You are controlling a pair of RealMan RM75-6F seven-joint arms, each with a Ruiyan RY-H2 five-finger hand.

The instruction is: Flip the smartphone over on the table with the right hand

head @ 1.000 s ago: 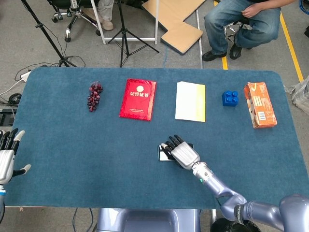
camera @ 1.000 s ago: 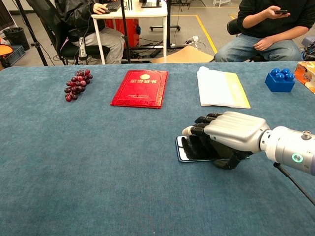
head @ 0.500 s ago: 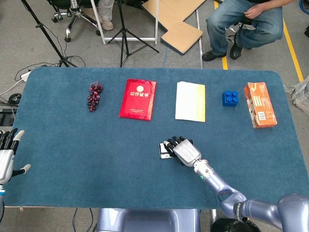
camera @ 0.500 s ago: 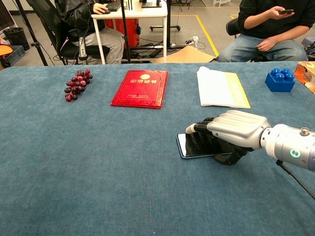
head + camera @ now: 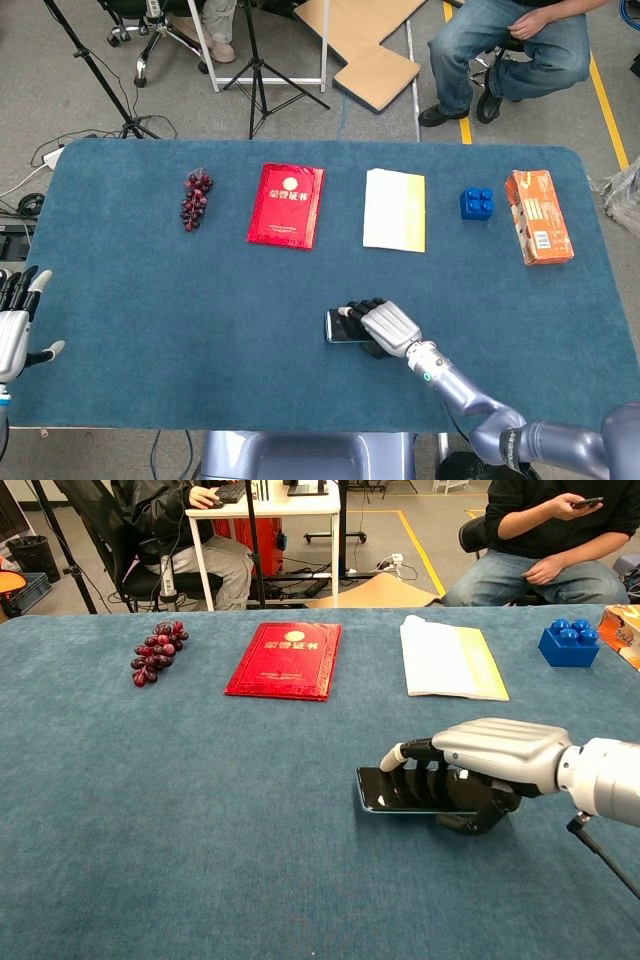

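The smartphone [image 5: 385, 791] is a dark slab with a light rim, seen in the chest view lifted off the blue table [image 5: 200, 820] near its front middle. My right hand [image 5: 480, 765] grips it from the right, fingers [image 5: 420, 752] curled over its top and thumb underneath. The head view shows the phone [image 5: 340, 327] poking out left of the right hand [image 5: 385, 325]. Only the phone's left part shows; the rest is hidden by the hand. My left hand [image 5: 15, 325] hangs open beyond the table's left edge, holding nothing.
Along the far side lie a bunch of dark grapes [image 5: 195, 198], a red booklet [image 5: 287, 205], a white and yellow pad [image 5: 394, 209], a blue toy brick [image 5: 477, 203] and an orange carton [image 5: 538, 216]. People sit beyond the far edge.
My right hand has drawn back toward the table's front edge and closed around the phone, which now sits raised off the cloth. The left hand has stayed still.
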